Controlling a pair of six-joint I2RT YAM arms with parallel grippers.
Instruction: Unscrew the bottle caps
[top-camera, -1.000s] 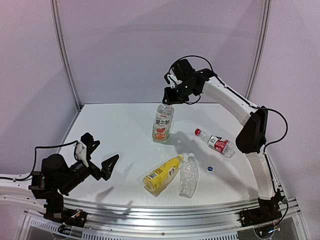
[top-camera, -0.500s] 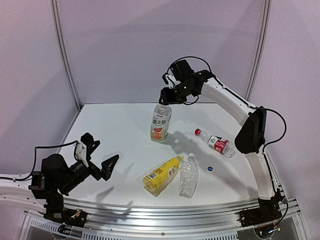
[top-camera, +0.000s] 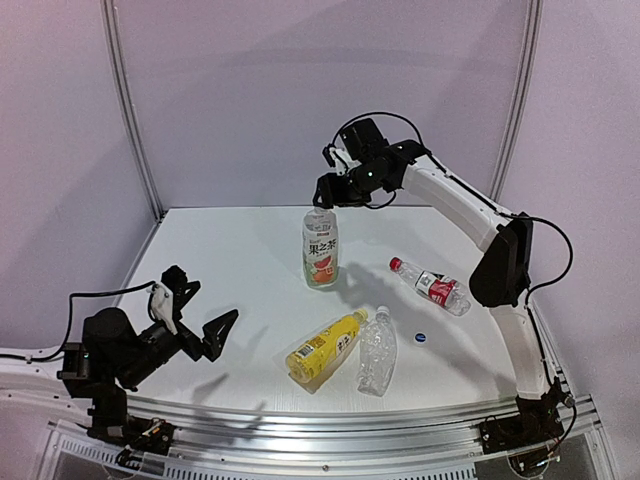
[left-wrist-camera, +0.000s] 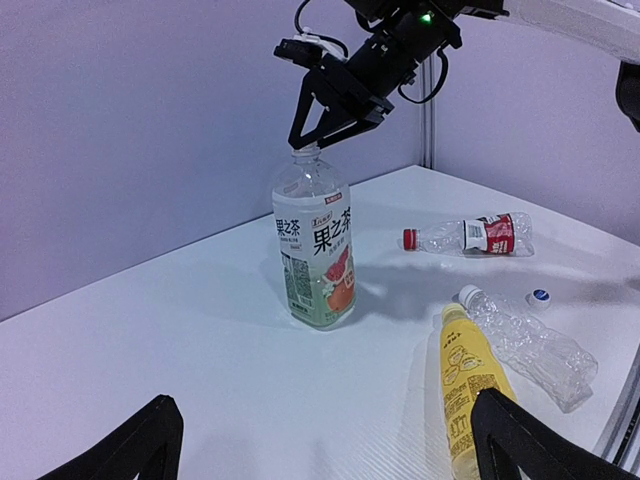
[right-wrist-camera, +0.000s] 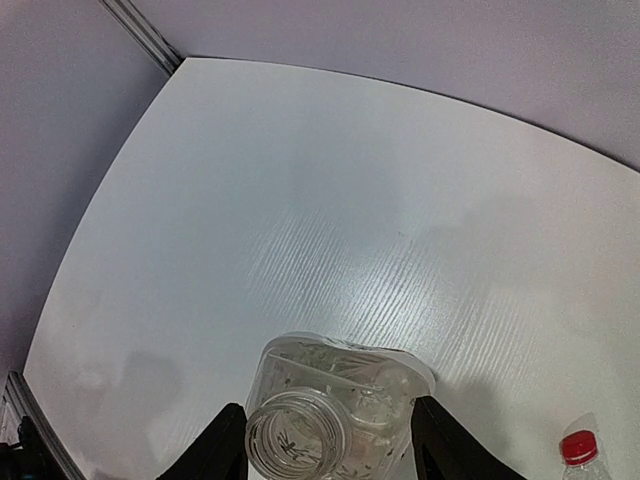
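The right gripper (top-camera: 330, 196) hangs spread open just above the uncapped neck (right-wrist-camera: 297, 436) of the upright fruit-label bottle (top-camera: 320, 250), a finger to either side and nothing between them. The bottle stands at mid-table (top-camera: 230, 250). Nearer lie the yellow bottle (top-camera: 325, 347) and the plain clear bottle (top-camera: 376, 352), side by side, with a loose blue-and-white cap (top-camera: 422, 337) just right of them. The red-label bottle (top-camera: 432, 284) lies capped. The left gripper (top-camera: 205, 305) is open and empty at the near left.

I count four bottles (top-camera: 377, 355) and three caps (top-camera: 395, 264): two capped bottles and an uncapped one lie near the upright fruit-label bottle (top-camera: 320, 252), one loose cap (top-camera: 423, 337) beside them.
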